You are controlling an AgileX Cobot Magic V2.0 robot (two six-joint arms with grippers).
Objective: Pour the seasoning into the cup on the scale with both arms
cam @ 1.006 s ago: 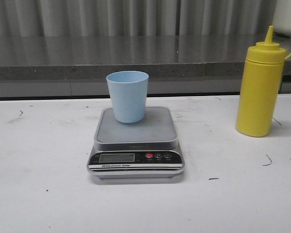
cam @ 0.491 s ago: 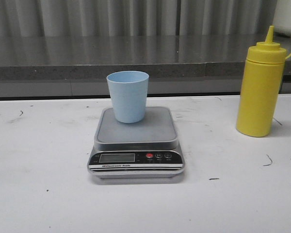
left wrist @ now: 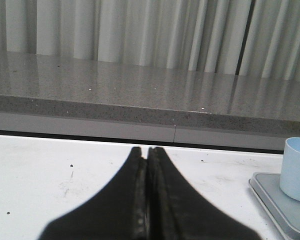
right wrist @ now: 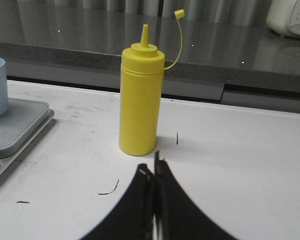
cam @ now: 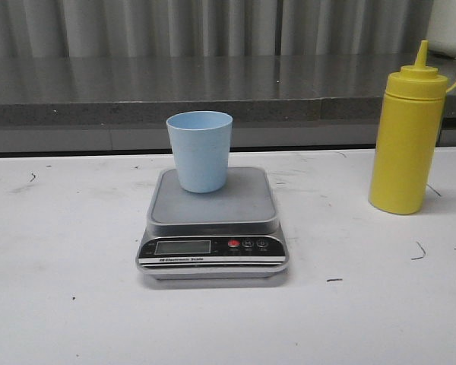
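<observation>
Neither arm shows in the front view; only the wrist cams catch the fingers. LCD on the scale [cam: 213, 228] is too small to read. Front view cuts off the tethered tip cover at the right edge; left wrist cam clips the cup and scale at its frame edge.

Light blue cup [cam: 201, 150] stands upright on the steel platform, toward the back edge. Yellow squeeze bottle [cam: 406, 137] stands upright on the white tabletop [cam: 61, 304], well right of the scale, not touching it. Nozzle is uncovered, tip cover dangling on its tether [right wrist: 175, 40].

Left fingers [left wrist: 148, 200]: pressed together, nothing between them, above bare tabletop. Cup and scale corner sit off to one side ahead of them, well apart.

Right fingers [right wrist: 154, 205]: closed too, only a thin seam visible, empty. Bottle [right wrist: 140, 100] stands ahead of the tips, slightly off their centreline, near but no contact. Scale corner and cup edge are off to the bottle's left.
</observation>
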